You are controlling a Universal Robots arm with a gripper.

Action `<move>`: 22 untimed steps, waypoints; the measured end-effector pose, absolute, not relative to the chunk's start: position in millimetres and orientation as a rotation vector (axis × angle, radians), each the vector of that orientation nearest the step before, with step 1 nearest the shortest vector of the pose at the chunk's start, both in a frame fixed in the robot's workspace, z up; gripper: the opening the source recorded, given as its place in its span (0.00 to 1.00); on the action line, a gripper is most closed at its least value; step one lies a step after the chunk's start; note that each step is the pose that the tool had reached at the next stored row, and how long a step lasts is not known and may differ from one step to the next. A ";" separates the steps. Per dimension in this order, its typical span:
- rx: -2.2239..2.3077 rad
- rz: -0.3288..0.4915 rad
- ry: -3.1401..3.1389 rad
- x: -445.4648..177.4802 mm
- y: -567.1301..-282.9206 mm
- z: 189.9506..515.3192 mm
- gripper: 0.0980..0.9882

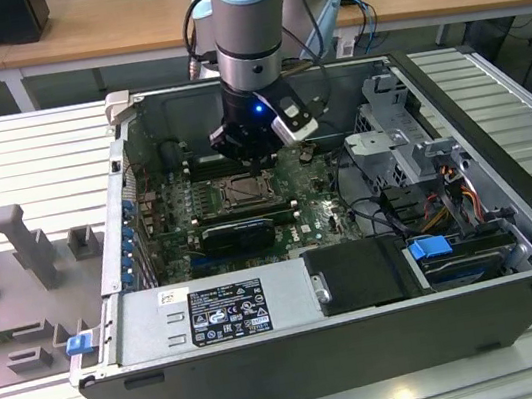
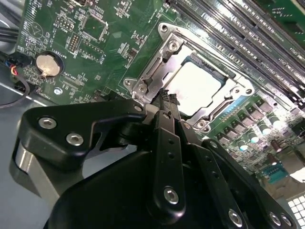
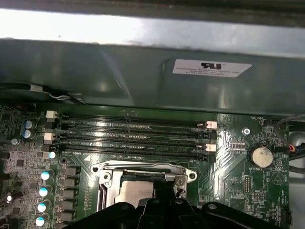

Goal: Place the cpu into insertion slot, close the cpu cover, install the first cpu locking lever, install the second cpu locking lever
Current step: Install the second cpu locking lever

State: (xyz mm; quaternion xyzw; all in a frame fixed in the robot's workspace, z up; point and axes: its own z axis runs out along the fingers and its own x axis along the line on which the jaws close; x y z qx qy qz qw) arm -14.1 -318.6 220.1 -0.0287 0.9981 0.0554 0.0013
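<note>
Hovering low over the green motherboard [image 2: 109, 57], my gripper [image 2: 167, 97] has its fingertips right at the rim of the insertion slot [image 2: 164, 57], and whether they hold anything cannot be told. Inside the slot the cpu [image 2: 193, 88] lies flat, with the cpu cover [image 2: 228, 98] down around it.

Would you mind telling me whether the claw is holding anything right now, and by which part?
It cannot be told: the claw hovers at the rim of the cpu cover, with the cpu seated underneath.

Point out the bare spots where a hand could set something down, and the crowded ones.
Free: the ribbed grey table at the exterior view's right of the computer case. Crowded: inside the case, where the tool hangs over the insertion slot.
</note>
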 end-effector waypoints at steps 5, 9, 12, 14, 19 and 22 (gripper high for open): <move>-0.090 0.174 3.133 -14.0 -318.8 229.8 0.01; -0.090 0.174 3.133 -14.0 -323.4 230.2 0.01; -0.090 0.174 3.133 -14.0 -329.6 229.5 0.01; -0.090 0.174 3.133 -14.0 -332.0 229.4 0.01; -0.090 0.174 3.133 -14.1 -334.2 230.8 0.01; -0.090 0.174 3.133 -14.1 -334.7 235.3 0.01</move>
